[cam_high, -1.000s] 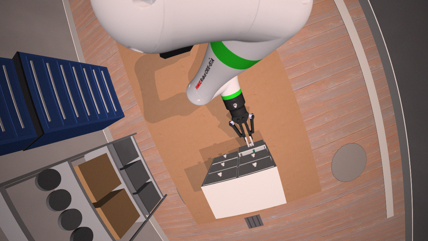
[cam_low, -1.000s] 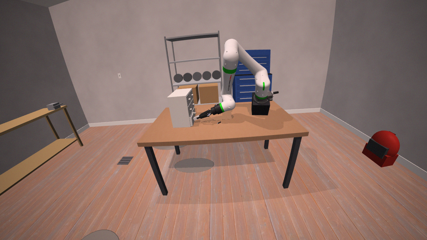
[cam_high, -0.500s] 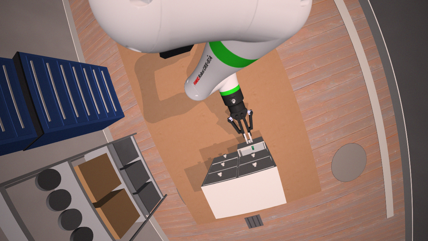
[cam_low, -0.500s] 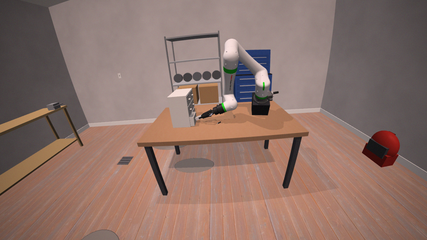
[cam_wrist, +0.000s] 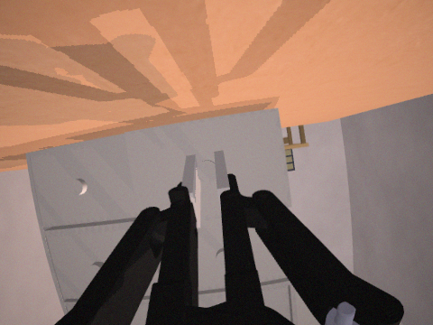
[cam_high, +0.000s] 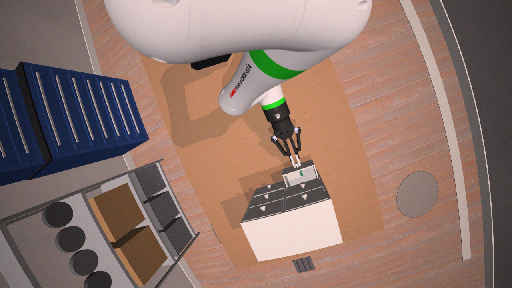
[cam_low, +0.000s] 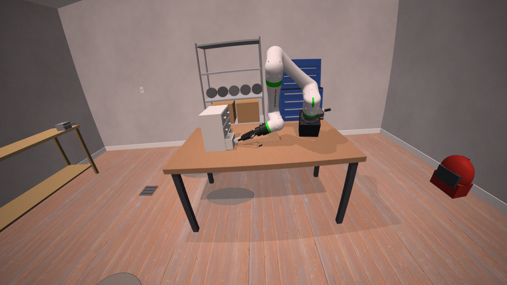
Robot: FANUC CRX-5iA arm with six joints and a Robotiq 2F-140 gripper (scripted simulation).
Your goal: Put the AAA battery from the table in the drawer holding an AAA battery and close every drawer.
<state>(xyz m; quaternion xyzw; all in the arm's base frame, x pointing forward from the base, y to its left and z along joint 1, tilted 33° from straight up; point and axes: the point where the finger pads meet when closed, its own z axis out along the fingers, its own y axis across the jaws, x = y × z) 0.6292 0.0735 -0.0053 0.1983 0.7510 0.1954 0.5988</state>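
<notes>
The small white chest [cam_high: 291, 229] [cam_low: 212, 131] stands on the table [cam_high: 200, 161] [cam_low: 283, 156]. Its bottom drawer [cam_high: 316, 171] [cam_low: 229, 142] [cam_wrist: 121, 169] on the right column is pulled partly out. A small green-marked thing [cam_high: 301, 173] lies inside it; I cannot tell for sure that it is a battery. My gripper [cam_high: 296, 164] [cam_low: 236, 139] [cam_wrist: 207, 167] is shut on that drawer's knob at the drawer front. The loose AAA battery [cam_low: 260, 145] lies on the table just right of my gripper, small and dark. In the overhead view it is hidden.
The other drawers [cam_high: 266, 195] are pushed in, each with a small knob. My arm's black base [cam_low: 309, 127] stands at the table's back right. A metal shelf rack [cam_low: 230, 74] and a blue cabinet [cam_high: 71, 107] stand behind the table.
</notes>
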